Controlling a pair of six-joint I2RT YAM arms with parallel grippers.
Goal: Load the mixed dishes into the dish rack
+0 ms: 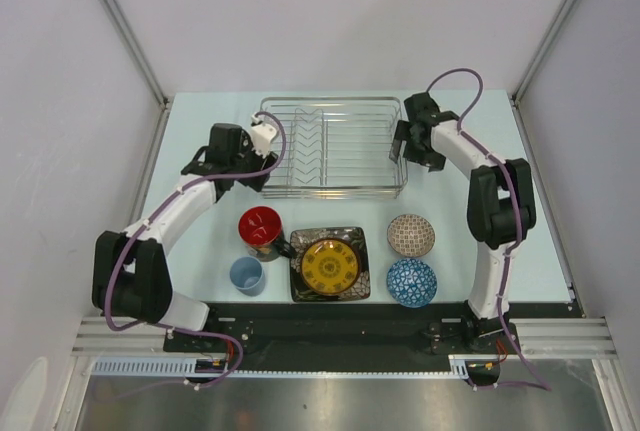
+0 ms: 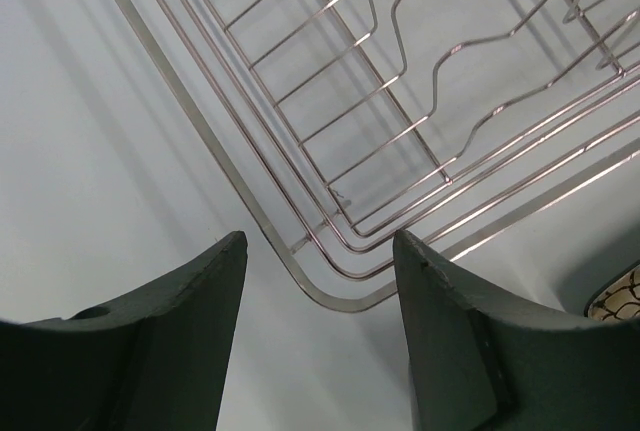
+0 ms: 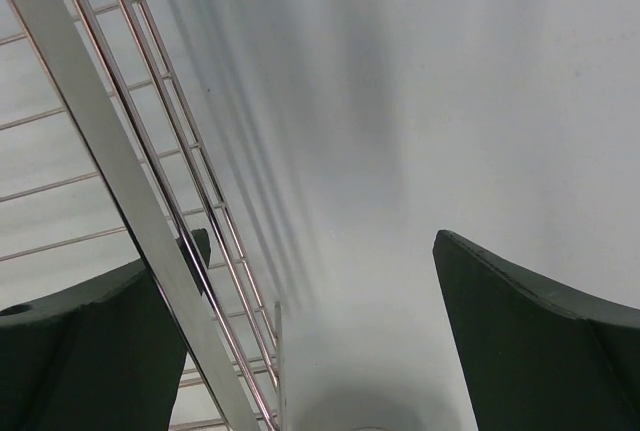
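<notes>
Nearest my bases, the mug [image 1: 260, 228], cup [image 1: 247, 275], plates [image 1: 329, 264] and bowls [image 1: 411, 282] sit on the table [image 1: 205, 251], none loaded. Beyond, my left gripper [image 2: 320, 251], partly open and empty, hovers over the rack [image 1: 333, 146] corner. My right gripper [image 3: 320, 236] gapes wide, empty, astride its side wire. Either could snag and drag it.

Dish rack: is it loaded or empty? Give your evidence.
Empty. Only bare wires show inside the dish rack; the mug and blue cup stand on the table outside it.
</notes>
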